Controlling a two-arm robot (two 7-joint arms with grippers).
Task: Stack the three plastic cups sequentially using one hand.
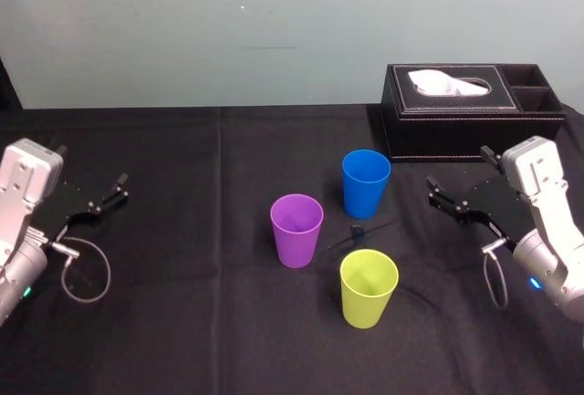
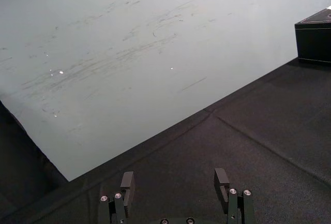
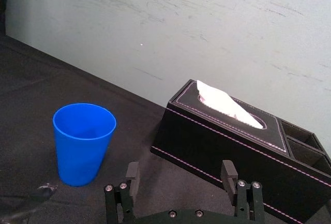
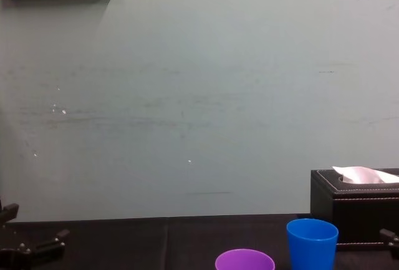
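Three plastic cups stand upright and apart on the black cloth: a purple cup (image 1: 297, 229) at the middle, a blue cup (image 1: 366, 182) behind and to its right, and a yellow-green cup (image 1: 369, 287) nearest me. My right gripper (image 1: 456, 169) hovers to the right of the blue cup, open and holding nothing. In the right wrist view its fingers (image 3: 133, 173) stand wide apart, with the blue cup (image 3: 83, 144) ahead and off to one side. At the far left my left gripper (image 1: 93, 169) is parked, open and empty (image 2: 174, 182).
A black leather tissue box (image 1: 470, 112) stands at the back right, just behind the right gripper. A small black object (image 1: 360, 231) lies on the cloth between the cups. A pale wall closes off the table's far edge. The cloth between the left gripper and the purple cup is bare.
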